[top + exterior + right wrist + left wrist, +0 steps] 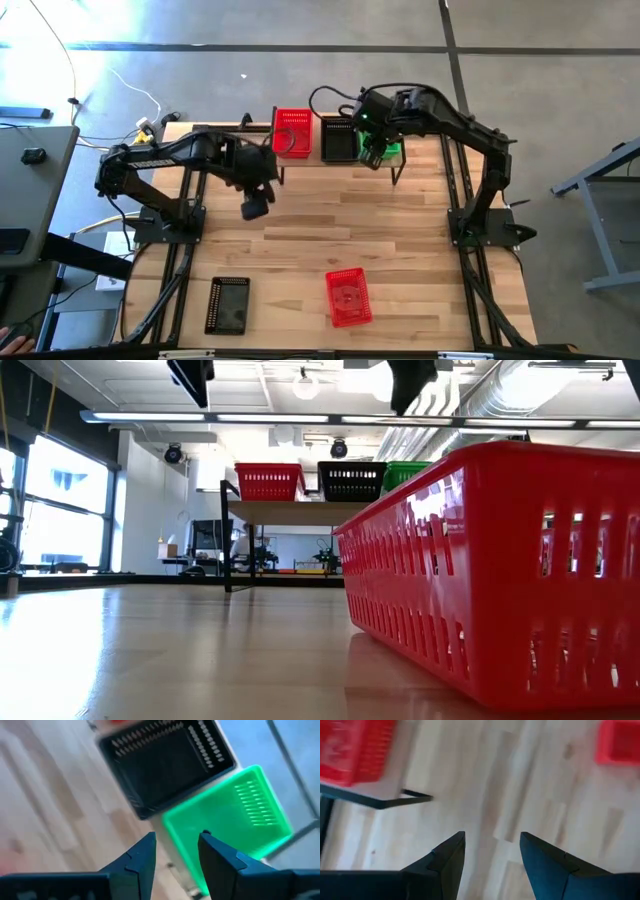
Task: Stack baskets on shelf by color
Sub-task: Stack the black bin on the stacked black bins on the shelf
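Observation:
The shelf (340, 160) stands at the table's far edge. On its top rest a red basket (292, 132), a black basket (338, 140) and a green basket (225, 815), side by side. My right gripper (177, 852) hangs open just above the green basket's near side, with nothing between its fingers. My left gripper (492, 862) is open over bare table, in front of the shelf's left end (380, 802). Another red basket (348, 297) and another black basket (228, 305) sit on the tabletop near its front edge.
In the low view the near red basket (500, 580) fills the right side, with the shelf (300, 512) and its three baskets behind it. Bare wood lies between the shelf and the two baskets near the front edge. Both arm bases stand at the table's sides.

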{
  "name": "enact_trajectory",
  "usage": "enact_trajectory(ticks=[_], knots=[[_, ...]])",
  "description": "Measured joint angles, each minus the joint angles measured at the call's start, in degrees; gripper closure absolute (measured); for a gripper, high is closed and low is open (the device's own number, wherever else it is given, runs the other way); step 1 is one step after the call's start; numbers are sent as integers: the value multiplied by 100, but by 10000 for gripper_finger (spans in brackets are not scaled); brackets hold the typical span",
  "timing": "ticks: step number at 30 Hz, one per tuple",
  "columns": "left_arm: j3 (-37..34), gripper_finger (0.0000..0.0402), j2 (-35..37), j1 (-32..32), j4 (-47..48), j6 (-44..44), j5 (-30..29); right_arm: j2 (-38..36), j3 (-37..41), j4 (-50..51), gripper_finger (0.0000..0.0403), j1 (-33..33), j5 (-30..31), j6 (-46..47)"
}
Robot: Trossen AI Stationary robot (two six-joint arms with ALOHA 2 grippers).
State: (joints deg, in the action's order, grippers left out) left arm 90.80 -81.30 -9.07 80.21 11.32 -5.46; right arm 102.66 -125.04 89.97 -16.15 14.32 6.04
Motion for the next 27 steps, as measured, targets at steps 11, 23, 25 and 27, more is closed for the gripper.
enact_trajectory(ticks=[11, 23, 25, 27], knots=[[0, 220, 1, 1340, 315, 319, 51, -3, -243, -12, 272, 885, -108, 1118], [0, 220, 0, 2769, 362, 3657, -322, -1, -233, -20, 272, 1868, -191, 1343], [0, 220, 0, 3044, 478, 4245, -506, -1, -233, -20, 272, 2001, -275, 1318], [0, 220, 0, 3324, 625, 4879, -717, -1, -233, -19, 272, 2125, -343, 1313]])
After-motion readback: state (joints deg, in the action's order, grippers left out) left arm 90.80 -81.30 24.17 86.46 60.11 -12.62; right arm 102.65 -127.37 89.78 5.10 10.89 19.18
